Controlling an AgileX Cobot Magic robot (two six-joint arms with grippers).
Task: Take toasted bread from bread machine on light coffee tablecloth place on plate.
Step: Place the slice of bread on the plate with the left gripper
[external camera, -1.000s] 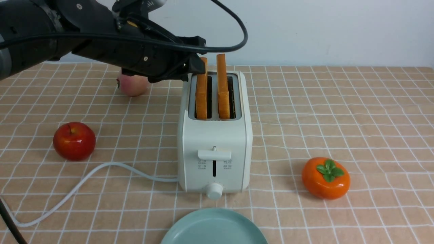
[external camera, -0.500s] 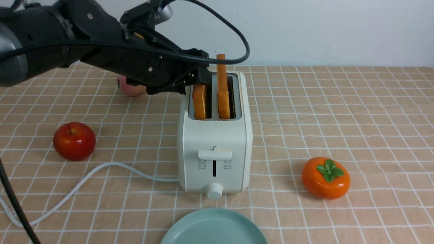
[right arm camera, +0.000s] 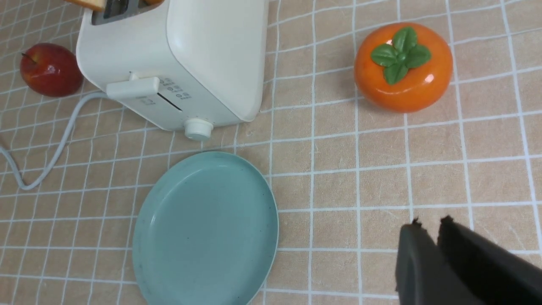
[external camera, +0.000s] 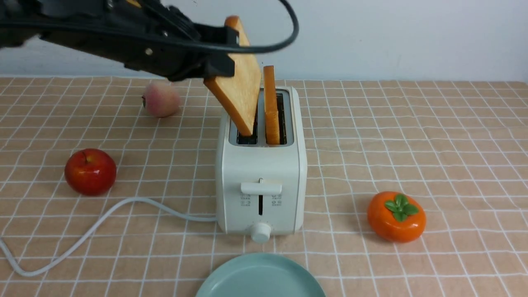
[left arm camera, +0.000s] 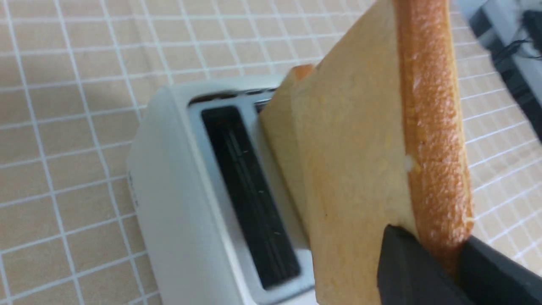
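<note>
My left gripper is shut on the upper edge of one toasted bread slice, which is raised and tilted, its lowest corner at the mouth of the bread machine's left slot. In the left wrist view the fingers pinch the orange crust of that slice. A second slice stands upright in the right slot. The teal plate lies in front of the bread machine on the light coffee tablecloth. My right gripper hovers shut and empty over the cloth beside the plate.
A red apple sits left of the bread machine and a pinkish peach behind it to the left. An orange persimmon lies to the right. The white cord curves across the cloth to the left front.
The left gripper has closed on the left slice and lifted it up out of its slot, tilting it. The other slice stayed in place.
</note>
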